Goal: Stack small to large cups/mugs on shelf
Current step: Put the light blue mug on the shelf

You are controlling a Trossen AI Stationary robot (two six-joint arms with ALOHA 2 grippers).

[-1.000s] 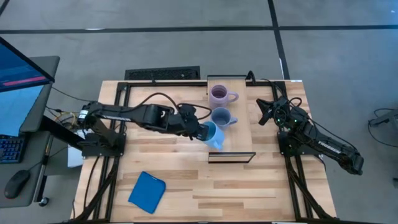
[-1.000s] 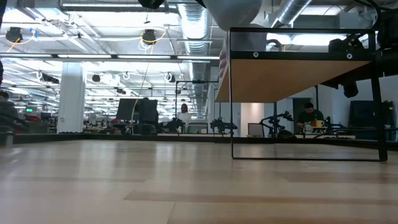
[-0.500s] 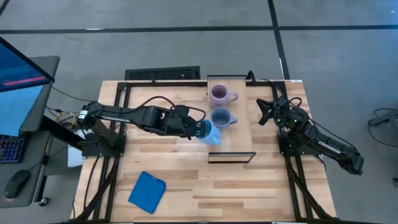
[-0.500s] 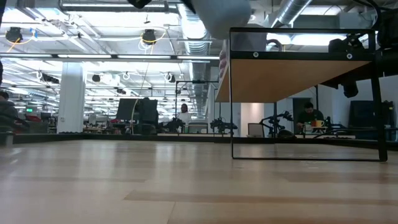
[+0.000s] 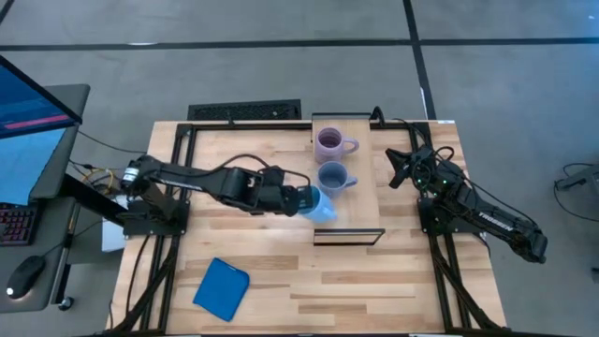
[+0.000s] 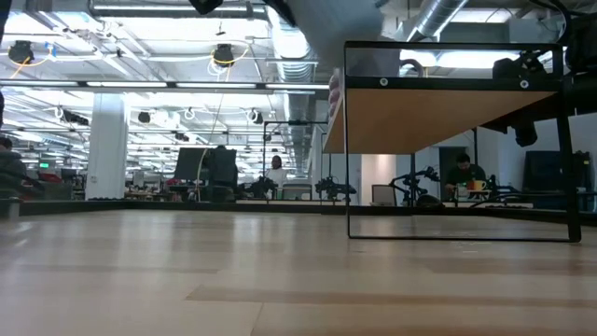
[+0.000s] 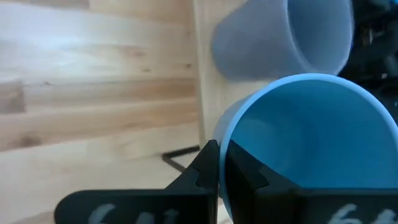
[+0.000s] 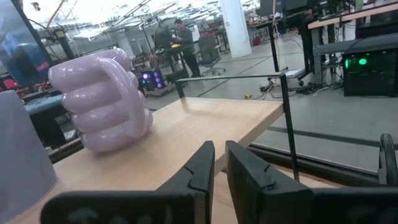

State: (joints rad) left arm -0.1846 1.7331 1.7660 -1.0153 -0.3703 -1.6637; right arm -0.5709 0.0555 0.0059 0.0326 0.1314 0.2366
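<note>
The pale purple mug [image 5: 329, 143] and the grey-blue mug [image 5: 332, 176] stand on the light-wood shelf [image 5: 360, 201], purple farther back. My left gripper [image 5: 298, 198] is shut on the bright light blue mug [image 5: 319, 204] over the shelf's left edge. In the left wrist view the mug's mouth [image 7: 305, 149] faces the camera, with the grey-blue mug [image 7: 273, 37] beyond it. My right gripper [image 5: 402, 168] waits slightly open beside the shelf's right edge, level with the purple mug [image 8: 102, 99]. My left gripper pinches the light blue mug's rim [image 7: 225, 155], one finger [image 7: 249, 177] inside the mouth and one [image 7: 202, 174] outside. The fingers come from the table's left, pointing steeply down. The mug is tipped with its mouth toward the gripper and is held above the shelf's top.
A flat blue square pad [image 5: 222, 287] lies on the tabletop near the front left. The shelf's dark wire frame [image 6: 457, 233] stands on the table. Bare tabletop lies left of the shelf [image 5: 243, 243].
My left gripper has turned at the wrist while staying at the shelf's left edge, shut on the light blue mug. The mug has turned with it and now shows shorter from above. In the low view it has come slightly lower, still at the top edge of the picture.
</note>
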